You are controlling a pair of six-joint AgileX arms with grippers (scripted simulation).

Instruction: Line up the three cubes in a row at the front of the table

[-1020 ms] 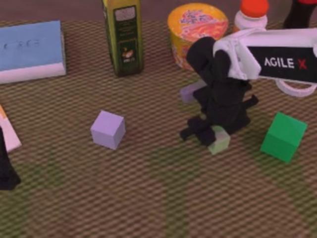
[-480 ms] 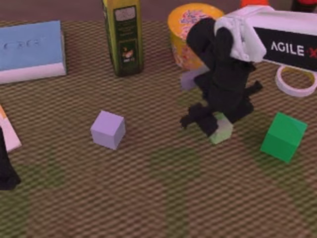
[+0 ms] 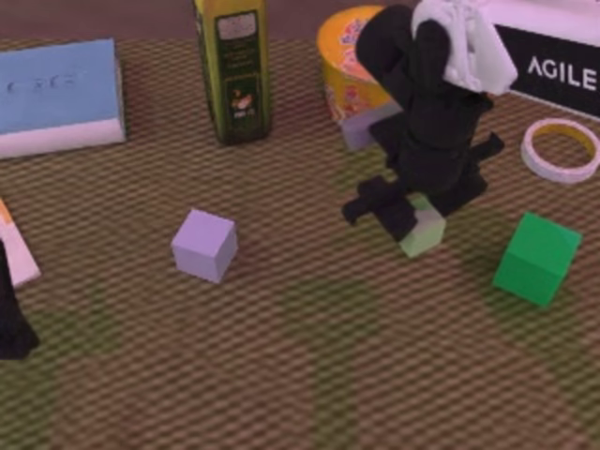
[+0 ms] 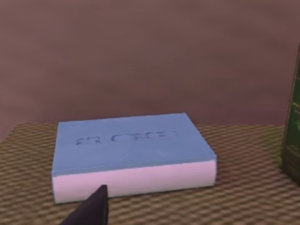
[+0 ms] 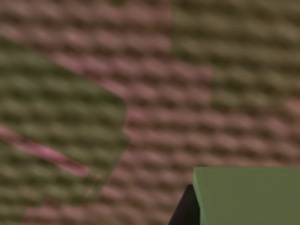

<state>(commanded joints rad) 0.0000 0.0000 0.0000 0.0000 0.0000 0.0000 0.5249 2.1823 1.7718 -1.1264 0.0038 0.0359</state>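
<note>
My right gripper [image 3: 412, 217] is shut on the small mint-green cube [image 3: 425, 233], right of the table's [image 3: 309, 375] middle. In the right wrist view that cube [image 5: 248, 197] sits beside one dark finger [image 5: 187, 211], with the brown cloth farther below it. The lavender cube [image 3: 203, 245] rests on the cloth left of centre. At the right stands the larger emerald cube [image 3: 536, 259], apart from the gripper. My left gripper [image 3: 11, 323] is parked at the left edge.
Along the back stand a blue-topped box [image 3: 58, 94] [image 4: 131, 150], a green bottle [image 3: 232, 66] and a yellow tub [image 3: 347, 70]. A tape ring [image 3: 561, 150] lies at the right. A small pale purple part [image 3: 361, 127] shows on my right arm.
My right gripper has moved toward the back and slightly right with the mint-green cube held in it. The lavender and emerald cubes have not moved.
</note>
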